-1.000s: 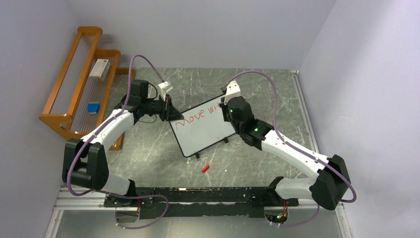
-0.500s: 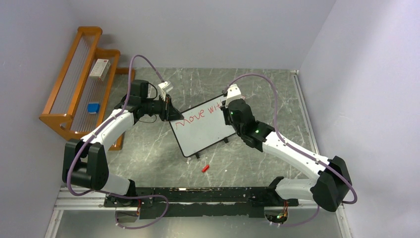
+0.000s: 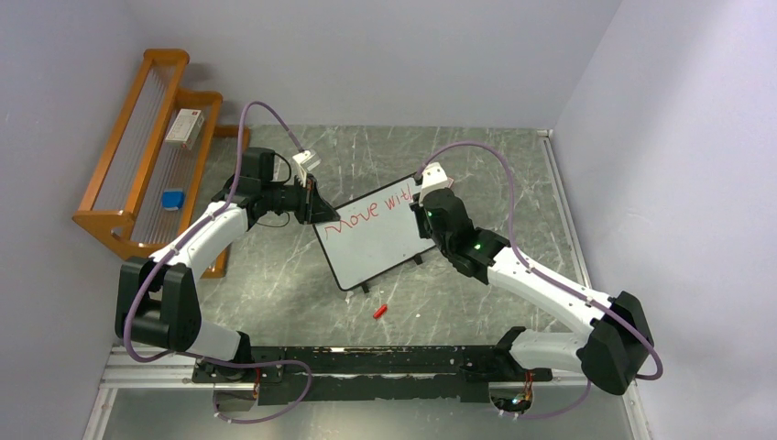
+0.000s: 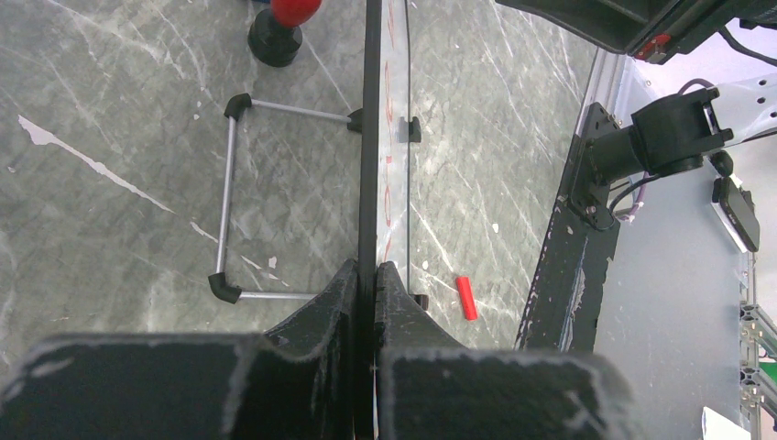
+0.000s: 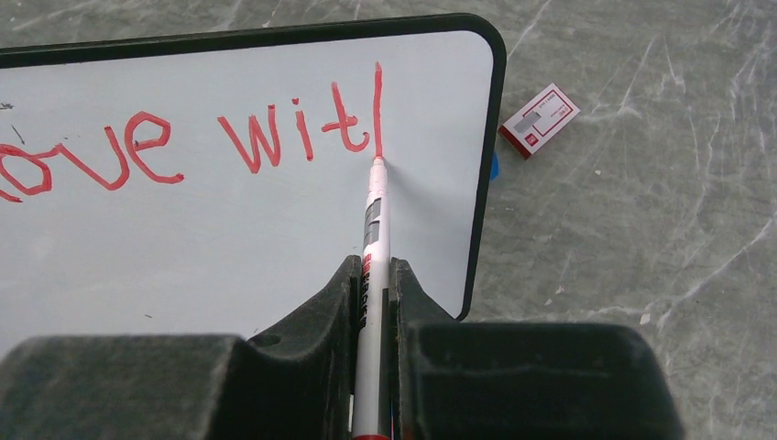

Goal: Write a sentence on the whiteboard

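A red cylinder (image 3: 379,311) is lying on the grey marbled tabletop (image 3: 275,284) near the arm bases. Beyond it, the black-framed white rectangular whiteboard (image 3: 376,240) is standing mid-table. The left gripper (image 4: 366,275) is pinching its edge; the right gripper (image 5: 374,275) is clamping a white-barrelled red marker (image 5: 375,206), tip touching the board after "Move wit". A red-and-white box (image 5: 540,120) is lying behind.

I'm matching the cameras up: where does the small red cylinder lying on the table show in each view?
Top external: small red cylinder at lower centre, below the black-framed white rectangular whiteboard.
Left wrist: the cylinder low, right of centre.
Right wrist: not in it.
Shared landmark: that whiteboard, its edge in left wrist, its face in right wrist.
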Robot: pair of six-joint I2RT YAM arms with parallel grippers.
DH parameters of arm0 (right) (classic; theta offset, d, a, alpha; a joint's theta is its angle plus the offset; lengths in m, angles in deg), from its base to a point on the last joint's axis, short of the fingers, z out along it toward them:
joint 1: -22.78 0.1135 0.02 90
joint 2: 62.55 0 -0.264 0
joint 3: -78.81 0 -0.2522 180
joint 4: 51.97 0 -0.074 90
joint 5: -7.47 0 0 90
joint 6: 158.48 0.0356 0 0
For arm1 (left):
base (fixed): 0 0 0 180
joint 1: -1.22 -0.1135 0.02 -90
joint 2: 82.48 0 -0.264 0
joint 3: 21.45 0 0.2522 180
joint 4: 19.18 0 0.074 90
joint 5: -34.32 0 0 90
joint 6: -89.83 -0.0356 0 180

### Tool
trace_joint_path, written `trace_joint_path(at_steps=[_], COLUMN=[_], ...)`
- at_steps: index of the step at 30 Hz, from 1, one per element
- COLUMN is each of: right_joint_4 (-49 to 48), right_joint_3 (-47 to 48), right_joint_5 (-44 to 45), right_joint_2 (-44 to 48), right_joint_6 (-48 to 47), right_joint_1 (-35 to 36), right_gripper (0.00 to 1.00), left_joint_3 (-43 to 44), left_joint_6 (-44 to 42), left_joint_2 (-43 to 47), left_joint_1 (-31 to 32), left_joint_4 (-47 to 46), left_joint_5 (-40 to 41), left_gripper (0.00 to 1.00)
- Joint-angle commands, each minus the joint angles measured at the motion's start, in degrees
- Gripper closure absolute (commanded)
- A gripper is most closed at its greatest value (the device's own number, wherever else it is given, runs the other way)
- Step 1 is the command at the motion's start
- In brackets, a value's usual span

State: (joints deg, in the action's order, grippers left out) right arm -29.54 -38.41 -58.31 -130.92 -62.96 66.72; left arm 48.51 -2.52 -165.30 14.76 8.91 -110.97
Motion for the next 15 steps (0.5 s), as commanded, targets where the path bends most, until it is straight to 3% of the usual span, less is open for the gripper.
trace_joint_path(at_steps=[1,15], right_joint_4=[-0.3,-4.5], right_joint_3=[-0.7,2.4], right_joint_5=[-0.6,0.8], right_joint_2=[0.8,-1.6], right_joint_6=[0.5,-1.7], right_joint_1=[-0.4,-0.5], right_gripper=[1.00,1.00], left_joint_3=[-1.6,-1.6], left_joint_6=[-4.1,-4.2], left_joint_2=[-2.6,-2.6], left_joint_1=[1.6,1.7], left_joint_4=[5.0,5.0], left_joint_5=[4.8,4.7], left_gripper=[0.95,0.95])
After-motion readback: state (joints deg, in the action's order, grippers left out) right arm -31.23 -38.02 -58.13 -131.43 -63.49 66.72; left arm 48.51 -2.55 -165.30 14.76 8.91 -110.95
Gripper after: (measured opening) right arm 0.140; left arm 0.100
